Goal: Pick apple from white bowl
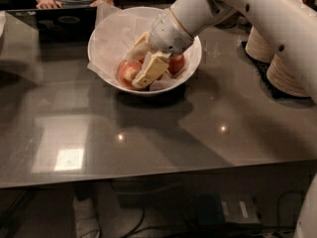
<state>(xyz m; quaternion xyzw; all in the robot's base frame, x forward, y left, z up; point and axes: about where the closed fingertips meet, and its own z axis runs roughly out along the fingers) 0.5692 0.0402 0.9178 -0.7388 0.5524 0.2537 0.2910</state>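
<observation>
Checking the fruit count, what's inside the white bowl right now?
The white bowl holds crumpled paper, three reddish apples and the gripper down among them. Anything under the gripper or paper is hidden.

A glossy dark grey tabletop (148,148) mirrors overhead light above black floor cables (136,217), the gripper (143,63) over its far half.

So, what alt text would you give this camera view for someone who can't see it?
A white robot arm reaches its tool down into a white bowl lined with paper, among red apples, on a dark glossy table. Stacked plates stand nearby, and a person's hands rest at the far edge.
</observation>
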